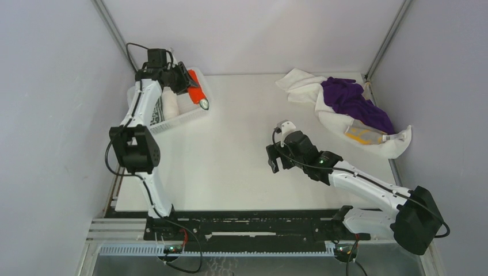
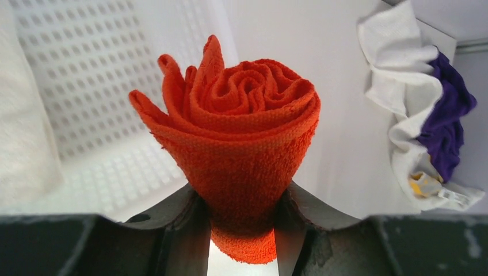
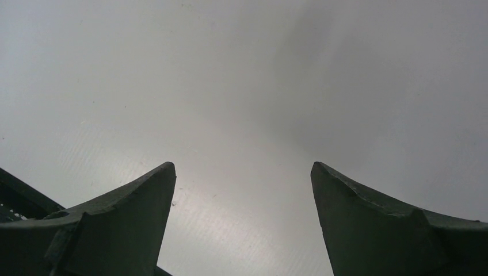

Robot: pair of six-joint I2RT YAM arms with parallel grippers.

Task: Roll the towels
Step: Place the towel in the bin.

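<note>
- The white table (image 1: 241, 149) is carrying a loose heap of white, purple and yellow towels (image 1: 351, 109) at its far right corner.
- The mesh basket (image 1: 172, 122) is sitting far left, holding a white towel (image 1: 170, 104).
- The right gripper (image 3: 243, 172) is hanging wide open over mid-table.
- The left gripper (image 2: 240, 198) is pinching the rolled orange-red towel (image 2: 241, 132) over the basket.

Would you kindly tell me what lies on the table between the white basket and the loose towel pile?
Nothing: the top external view shows only bare white table between the basket and the towel pile.
</note>
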